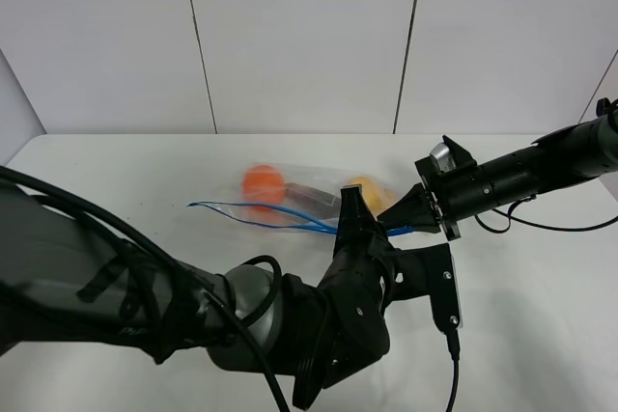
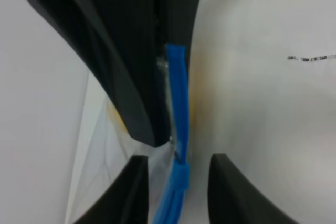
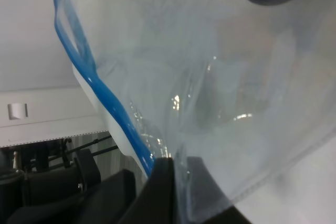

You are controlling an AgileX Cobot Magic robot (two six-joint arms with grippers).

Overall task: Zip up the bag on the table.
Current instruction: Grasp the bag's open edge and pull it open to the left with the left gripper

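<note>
The bag [image 1: 290,202] lies flat mid-table on the white table [image 1: 116,171], with orange, purple and yellow fruit showing through the clear plastic. Its blue zipper strip [image 1: 251,209] runs along the near edge. My right gripper [image 1: 394,215] is shut on the bag's right end, and the right wrist view shows plastic pinched in that gripper [image 3: 181,182] beside the blue strip [image 3: 110,108]. My left gripper [image 1: 350,198] stands just left of it. In the left wrist view this gripper [image 2: 176,182] straddles the zipper strip [image 2: 178,103], open, with gaps on both sides.
My left arm's dark bulk [image 1: 193,315] fills the table's near left and hides part of the bag. A black cable [image 1: 541,226] trails from the right arm over the table's right side. White wall panels [image 1: 299,36] rise behind the table.
</note>
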